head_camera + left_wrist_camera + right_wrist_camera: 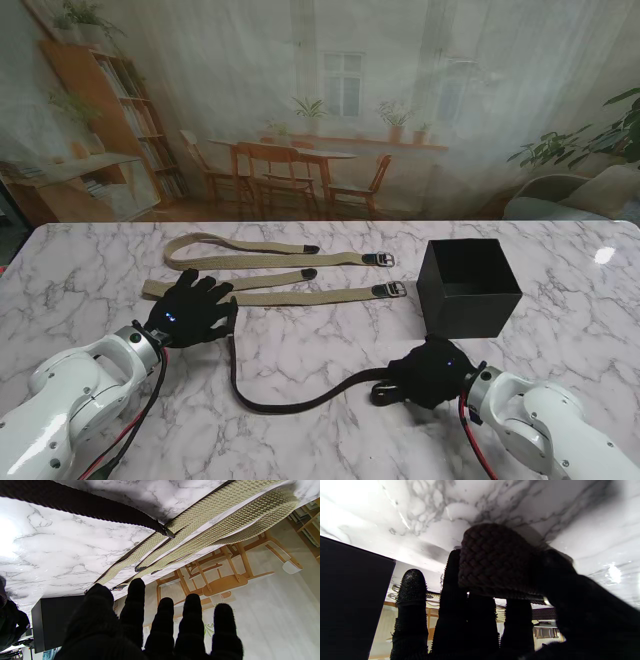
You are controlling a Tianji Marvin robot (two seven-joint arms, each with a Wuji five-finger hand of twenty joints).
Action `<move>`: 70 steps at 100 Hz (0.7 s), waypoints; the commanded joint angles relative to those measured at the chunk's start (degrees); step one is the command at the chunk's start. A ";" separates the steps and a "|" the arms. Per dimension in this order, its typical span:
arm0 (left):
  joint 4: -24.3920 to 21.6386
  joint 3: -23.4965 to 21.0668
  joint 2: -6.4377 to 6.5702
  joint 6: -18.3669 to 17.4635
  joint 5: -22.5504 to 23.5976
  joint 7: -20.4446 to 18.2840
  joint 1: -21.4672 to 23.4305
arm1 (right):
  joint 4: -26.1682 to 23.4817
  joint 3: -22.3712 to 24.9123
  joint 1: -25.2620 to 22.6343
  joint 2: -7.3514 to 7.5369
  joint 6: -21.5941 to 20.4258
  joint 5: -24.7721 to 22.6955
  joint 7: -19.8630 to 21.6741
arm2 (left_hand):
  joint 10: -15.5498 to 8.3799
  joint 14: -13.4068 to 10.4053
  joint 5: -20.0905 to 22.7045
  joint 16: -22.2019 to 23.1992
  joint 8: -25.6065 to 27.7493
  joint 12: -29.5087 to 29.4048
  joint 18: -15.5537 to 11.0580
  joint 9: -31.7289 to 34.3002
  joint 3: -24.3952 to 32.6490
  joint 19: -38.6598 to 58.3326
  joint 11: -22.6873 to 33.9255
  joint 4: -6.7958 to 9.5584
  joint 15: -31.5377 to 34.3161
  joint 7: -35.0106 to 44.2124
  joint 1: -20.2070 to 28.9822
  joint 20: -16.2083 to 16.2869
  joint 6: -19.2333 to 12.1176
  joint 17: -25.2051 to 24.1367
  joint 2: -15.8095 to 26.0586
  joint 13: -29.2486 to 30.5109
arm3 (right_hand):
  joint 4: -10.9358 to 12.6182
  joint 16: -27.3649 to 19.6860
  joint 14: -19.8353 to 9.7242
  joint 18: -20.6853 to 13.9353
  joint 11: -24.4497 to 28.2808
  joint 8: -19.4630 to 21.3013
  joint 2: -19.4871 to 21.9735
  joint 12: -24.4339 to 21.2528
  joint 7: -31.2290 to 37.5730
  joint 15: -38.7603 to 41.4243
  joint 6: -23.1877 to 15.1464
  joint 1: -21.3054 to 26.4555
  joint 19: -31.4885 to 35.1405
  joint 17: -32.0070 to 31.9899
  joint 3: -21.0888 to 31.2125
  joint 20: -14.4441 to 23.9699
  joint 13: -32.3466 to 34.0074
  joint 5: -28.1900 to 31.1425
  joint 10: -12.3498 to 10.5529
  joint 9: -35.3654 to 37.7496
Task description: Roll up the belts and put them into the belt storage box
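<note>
Right hand [432,372] sits just nearer to us than the belt storage box [468,288], its fingers closed around the started roll of the black belt [290,402]; in the right wrist view we see that woven coil [495,560] pinned between thumb and fingers. From the roll, the unrolled length trails across the marble table [330,340] to the left of the box, curving up to its free end beside our left hand [190,312]. That hand hovers above the table with fingers spread and holds nothing. Two tan belts [280,275] lie stretched out to the left of the box, farther from us than the black one, buckles toward the box.

Hazards, as we judge them:
- The coil may spring loose if the fingers relax, since woven webbing resists tight winding.
- The trailing length may twist or drag sideways and roll up crooked, giving a cone too wide for the box opening.
- The tail end lies touching or just beside the nearest tan belt in the left wrist view [160,530]; pulling could snag it.
- The box stands close, so a lifting wrist could knock it.
</note>
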 commanded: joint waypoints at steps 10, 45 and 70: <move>0.13 0.40 -0.02 -0.34 -0.35 -0.71 -0.57 | 1.35 0.12 0.05 -0.14 -0.57 0.53 -0.43 | 0.80 0.42 1.01 -0.20 0.55 0.67 2.11 -1.35 -0.69 -1.81 -0.83 -1.16 -0.61 0.45 0.99 -0.62 0.34 -1.02 0.71 0.72 | 6.28 2.70 -3.30 -1.01 5.65 -2.05 4.79 0.83 -16.74 2.86 6.00 1.72 2.30 2.15 4.70 1.12 6.68 -8.01 -5.16 13.51; 0.14 0.43 0.00 -0.23 -0.21 -0.82 -0.48 | 3.37 -0.83 0.51 -0.91 0.91 4.63 -2.39 | 0.83 0.42 0.83 -0.20 0.49 0.67 2.12 -1.42 -0.62 -1.85 -0.86 -1.14 -0.63 0.36 1.22 -0.62 0.41 -1.05 0.65 0.73 | 7.22 4.50 -0.77 5.52 -1.36 -9.45 9.02 -1.80 -15.53 8.37 -1.92 6.49 3.58 8.01 3.02 -0.45 16.23 -27.95 -3.25 20.80; 0.22 0.36 0.01 -0.15 -0.09 -0.68 -0.38 | 3.66 -0.81 0.86 -0.96 -0.87 6.51 -0.72 | 0.81 0.38 0.63 -0.18 0.38 0.68 2.15 -1.37 -0.65 -1.84 -0.82 -1.13 -0.60 0.21 1.18 -0.62 0.47 -1.03 0.72 0.77 | 7.45 3.91 0.61 9.55 -3.57 -10.67 13.53 -1.50 -19.69 6.60 -14.28 11.92 0.52 5.13 -0.43 -2.40 13.85 -9.36 -1.91 17.35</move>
